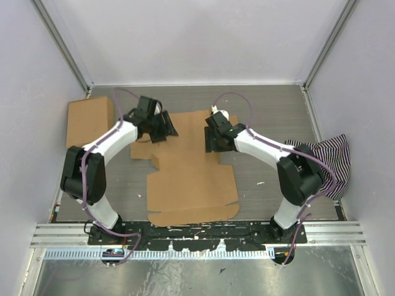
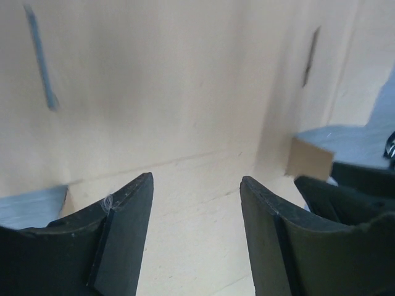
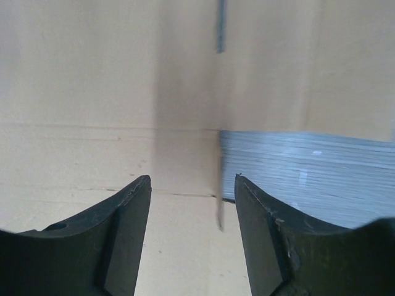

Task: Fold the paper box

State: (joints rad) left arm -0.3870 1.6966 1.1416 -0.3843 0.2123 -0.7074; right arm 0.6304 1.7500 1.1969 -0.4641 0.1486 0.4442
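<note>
Left gripper (image 1: 164, 131) is spread wide with nothing between the fingers. Right gripper (image 1: 215, 140) is the same: spread, empty. Both sit low over the far end of the paper box (image 1: 191, 179); we can't tell if they touch it. The sheet, some small side flaps already bent up, lies mostly flat mid-table, running from far centre to the near edge between our arm bases.

Left wrist view: bare cardboard under the jaws, with a crease running across. Right wrist view: the sheet's edge and a slit (image 3: 220, 24), with grey table (image 3: 308, 179) to the right.

We read this as an early stage of the folding, at the far flaps. To do it well:
- get a finger under a flap edge, not on top of the panel
- lift along the crease, both sides together, so the sheet doesn't skew
- keep the near part flat

Ready-made box (image 1: 91, 119) at far left and striped cloth (image 1: 327, 157) at right are well apart from the sheet; we leave them.
</note>
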